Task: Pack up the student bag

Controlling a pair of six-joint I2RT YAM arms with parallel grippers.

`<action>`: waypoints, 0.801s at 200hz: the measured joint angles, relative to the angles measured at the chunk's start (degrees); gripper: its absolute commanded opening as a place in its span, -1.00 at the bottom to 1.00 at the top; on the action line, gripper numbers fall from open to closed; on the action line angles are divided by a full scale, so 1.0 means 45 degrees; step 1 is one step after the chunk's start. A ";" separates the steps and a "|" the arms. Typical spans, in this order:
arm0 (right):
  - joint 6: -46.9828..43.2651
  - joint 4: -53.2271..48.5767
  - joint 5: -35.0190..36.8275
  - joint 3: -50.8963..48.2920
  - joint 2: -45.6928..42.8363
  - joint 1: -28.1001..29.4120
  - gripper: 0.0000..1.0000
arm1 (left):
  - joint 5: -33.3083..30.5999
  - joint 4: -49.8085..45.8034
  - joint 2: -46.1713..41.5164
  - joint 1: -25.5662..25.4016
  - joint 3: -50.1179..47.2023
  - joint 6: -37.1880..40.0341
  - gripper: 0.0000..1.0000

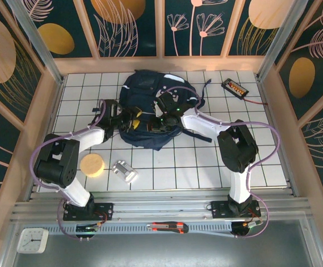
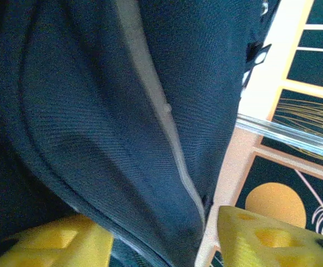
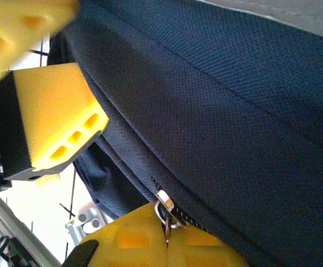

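The student bag, dark navy woven cloth with a thin pale stripe, lies slumped at the far middle of the white tiled desk. The right hand is clenched on its small metal zipper pull. The left hand, its blocky yellow fingers spread apart, straddles a soft fold.
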 measured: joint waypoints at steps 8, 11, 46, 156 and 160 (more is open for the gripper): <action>0.0005 -0.0010 0.0039 0.0000 0.0000 -0.0005 -1.00 | 0.0005 -0.0010 0.0097 -0.0019 0.0000 0.0010 -0.54; 0.0005 -0.0010 0.0049 0.0000 0.0000 -0.0010 -1.00 | 0.0000 -0.0015 0.0126 -0.0024 0.0000 -0.0068 -0.64; 0.0000 -0.0010 0.0267 0.0000 0.0005 -0.0068 -1.00 | 0.0010 0.0102 0.0243 -0.0034 -0.0005 -0.0189 -1.00; -0.0491 0.0228 -0.0330 -0.2137 -0.1559 -0.1778 -1.00 | 0.0325 -0.1443 -0.0223 0.0257 0.0486 0.1967 -1.00; -0.0529 0.0175 -0.0359 -0.2229 -0.1661 -0.1943 -1.00 | 0.0340 -0.1491 -0.0248 0.0301 0.0510 0.2055 -1.00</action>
